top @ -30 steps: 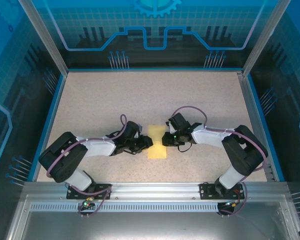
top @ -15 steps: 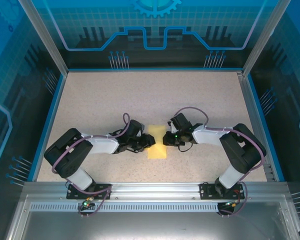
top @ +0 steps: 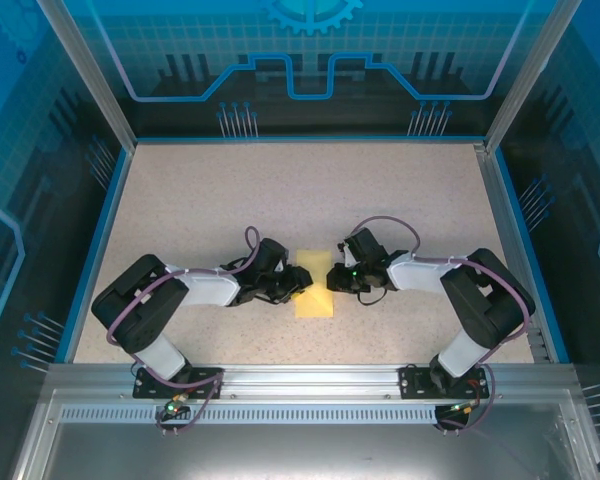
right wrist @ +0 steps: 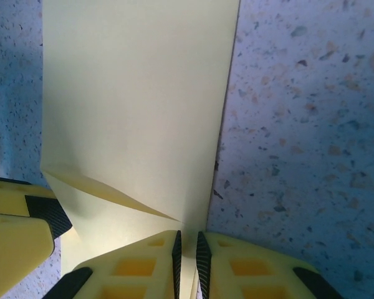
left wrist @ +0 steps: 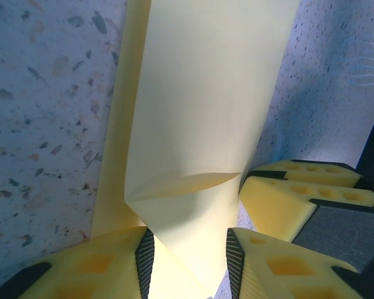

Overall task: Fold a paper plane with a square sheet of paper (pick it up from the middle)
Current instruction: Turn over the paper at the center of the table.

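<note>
Where the two arms meet, a little nearer the near edge than the middle of the table (top: 280,200), the square sheet of paper (top: 316,301) lies pale yellow on a speckled beige top. That top is matte and flecked with dark and brown grains, and a thin blue rim runs along its left, far and right edges. Translucent blue panels printed with lines and a gear shape wall the table in, held by slanting aluminium posts (top: 85,70) at the far corners. A slotted aluminium rail (top: 300,380) runs along the near edge and carries both arm bases. Purple cables (top: 248,250) loop over each arm. The left gripper (top: 298,282) reaches in at the sheet's left side and the right gripper (top: 332,278) at its right side, and their dark bodies cover only the sheet's side edges from above. In the left wrist view the left gripper (left wrist: 190,244) has its yellow fingers apart, with a raised, creased flap of the sheet (left wrist: 199,112) running between them and not pressed flat; the right gripper's fingers (left wrist: 299,193) sit just beside it on the right. In the right wrist view the right gripper (right wrist: 188,242) has its pads drawn almost together at the sheet's right edge, where a shallow fold rises.
</note>
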Motion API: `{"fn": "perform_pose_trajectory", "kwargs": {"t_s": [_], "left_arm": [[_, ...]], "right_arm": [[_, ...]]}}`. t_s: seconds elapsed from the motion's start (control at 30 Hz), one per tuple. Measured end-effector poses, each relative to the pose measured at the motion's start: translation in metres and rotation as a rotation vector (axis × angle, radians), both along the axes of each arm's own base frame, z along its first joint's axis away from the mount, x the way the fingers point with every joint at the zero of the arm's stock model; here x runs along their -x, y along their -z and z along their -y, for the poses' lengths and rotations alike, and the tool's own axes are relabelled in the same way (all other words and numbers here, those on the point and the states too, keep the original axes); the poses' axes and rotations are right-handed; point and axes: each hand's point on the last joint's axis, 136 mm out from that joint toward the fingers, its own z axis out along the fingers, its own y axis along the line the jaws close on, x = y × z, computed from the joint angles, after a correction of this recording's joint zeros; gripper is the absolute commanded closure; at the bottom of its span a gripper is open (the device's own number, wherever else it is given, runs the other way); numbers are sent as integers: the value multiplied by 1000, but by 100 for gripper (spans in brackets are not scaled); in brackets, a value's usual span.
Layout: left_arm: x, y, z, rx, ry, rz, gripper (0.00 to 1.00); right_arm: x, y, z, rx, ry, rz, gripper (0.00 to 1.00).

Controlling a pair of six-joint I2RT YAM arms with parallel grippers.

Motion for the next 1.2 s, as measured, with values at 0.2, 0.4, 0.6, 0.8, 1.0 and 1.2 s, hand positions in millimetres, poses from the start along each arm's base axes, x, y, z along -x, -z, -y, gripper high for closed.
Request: {"fn": "perform_pose_trajectory", "kwargs": {"t_s": [0.2,0.4,0.6,0.8,1.0,1.2], "left_arm": [[-2,1,3,12,-10,-4,61],[-4,0,5,23,-6,12,62],[-8,-8,12,48,27,80,67],[-8,-9,14,44,53,109,75],[-7,-10,15,51,66,121,76],[-4,-9,15,52,85,134,84]], "right_arm": [[0,0,0,-2,0,3,81],[0,0,0,-3,0,5,81],[0,0,0,-3,0,5,82],[0,0,0,-5,2,2,82],[0,-1,0,-19,9,-10,81],[0,-1,0,-29,18,-21,81]]}}
